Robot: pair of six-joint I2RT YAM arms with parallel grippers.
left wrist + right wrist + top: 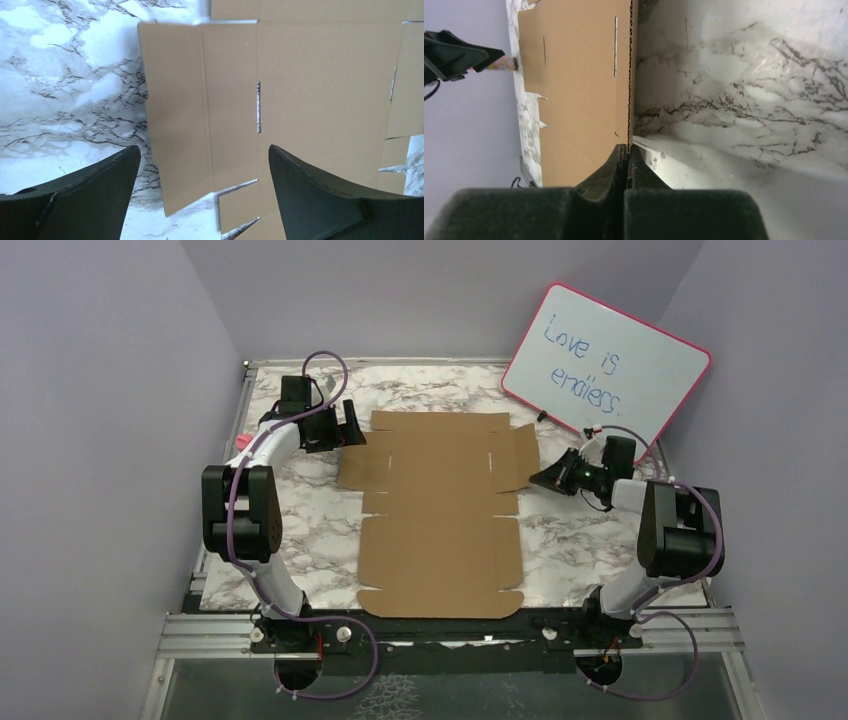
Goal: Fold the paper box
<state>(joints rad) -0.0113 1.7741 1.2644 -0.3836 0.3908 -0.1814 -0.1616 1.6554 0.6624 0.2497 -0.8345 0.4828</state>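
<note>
The paper box (440, 510) is a flat brown die-cut cardboard sheet lying unfolded on the marble table, with side flaps and slits at its far half. My right gripper (537, 480) is at the sheet's right side flap (524, 455). In the right wrist view it (627, 148) is shut on the corrugated edge of the paper box (579, 75). My left gripper (350, 425) hovers by the left side flap. In the left wrist view it (204, 148) stands wide open above the paper box (300, 75), with nothing between its fingers.
A pink-framed whiteboard (607, 360) with blue writing leans at the back right, just behind the right arm. Grey walls close in both sides. The metal rail (450, 625) with the arm bases runs along the near edge.
</note>
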